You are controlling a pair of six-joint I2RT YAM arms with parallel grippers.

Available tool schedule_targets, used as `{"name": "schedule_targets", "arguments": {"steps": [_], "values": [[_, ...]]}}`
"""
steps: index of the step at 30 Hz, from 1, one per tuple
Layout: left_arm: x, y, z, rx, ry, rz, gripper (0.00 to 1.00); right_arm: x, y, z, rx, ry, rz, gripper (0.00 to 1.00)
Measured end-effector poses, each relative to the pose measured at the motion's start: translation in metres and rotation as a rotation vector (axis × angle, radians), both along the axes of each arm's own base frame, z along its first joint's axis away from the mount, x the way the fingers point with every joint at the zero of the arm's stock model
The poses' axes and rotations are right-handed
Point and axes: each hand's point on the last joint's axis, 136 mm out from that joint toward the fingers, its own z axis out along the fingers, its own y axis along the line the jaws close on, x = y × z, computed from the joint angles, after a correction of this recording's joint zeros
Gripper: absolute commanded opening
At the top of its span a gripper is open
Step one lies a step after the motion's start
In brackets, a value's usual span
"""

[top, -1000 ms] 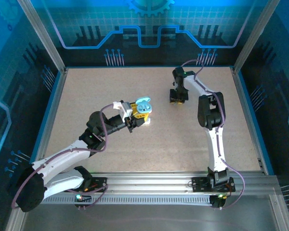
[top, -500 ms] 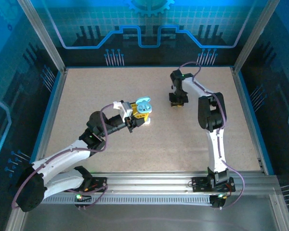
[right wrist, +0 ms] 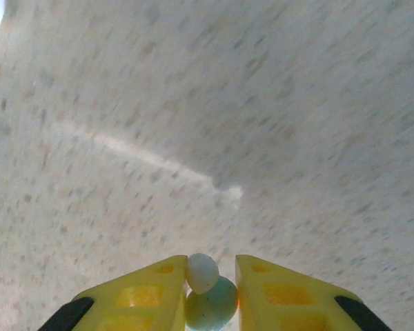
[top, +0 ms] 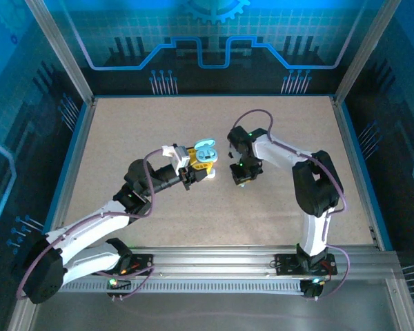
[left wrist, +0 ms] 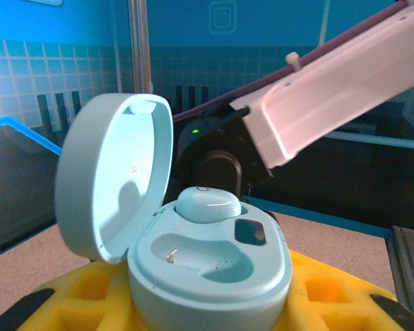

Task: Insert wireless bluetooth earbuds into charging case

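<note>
Speckled beige tabletop (top: 193, 207) inside blue-lit walls (top: 207, 41). Left gripper (top: 199, 164) is clamped on the charging case (left wrist: 210, 276), lid (left wrist: 114, 179) hinged open. One earbud (left wrist: 208, 205) sits in the case's far socket; the near socket (left wrist: 203, 256) is empty. Right gripper (right wrist: 212, 286) — just right of the case in the overhead view — pinches the second earbud (right wrist: 210, 303) between its yellow fingers (right wrist: 141, 293). Step in hand, by judgement: carrying it to the case. Next move calls for centring over the near socket, matching the earbud's orientation, then a slow descent before release
</note>
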Motion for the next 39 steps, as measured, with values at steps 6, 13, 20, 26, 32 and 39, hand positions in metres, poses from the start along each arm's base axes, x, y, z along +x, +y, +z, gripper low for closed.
{"name": "schedule_targets", "arguments": {"steps": [6, 13, 20, 26, 32, 39], "values": [[0.000, 0.000, 0.000, 0.000, 0.000, 0.000, 0.36, -0.027, -0.001, -0.015, -0.035, 0.054, 0.034, 0.25], [0.000, 0.000, 0.000, 0.000, 0.000, 0.000, 0.36, -0.034, 0.004, -0.024, -0.055, 0.073, 0.048, 0.26], [0.000, 0.000, 0.000, -0.001, 0.001, 0.001, 0.36, -0.038, 0.002, -0.032, -0.077, 0.087, 0.044, 0.28], [0.000, 0.000, 0.000, -0.001, 0.000, 0.001, 0.36, -0.039, 0.000, -0.035, -0.085, 0.087, 0.041, 0.34], [0.000, 0.000, 0.000, -0.001, 0.001, 0.001, 0.36, -0.040, -0.002, -0.038, -0.094, 0.081, 0.026, 0.39], [0.000, 0.000, 0.000, 0.000, 0.002, 0.001, 0.37, -0.045, -0.006, -0.037, -0.094, 0.069, 0.011, 0.43]]}}
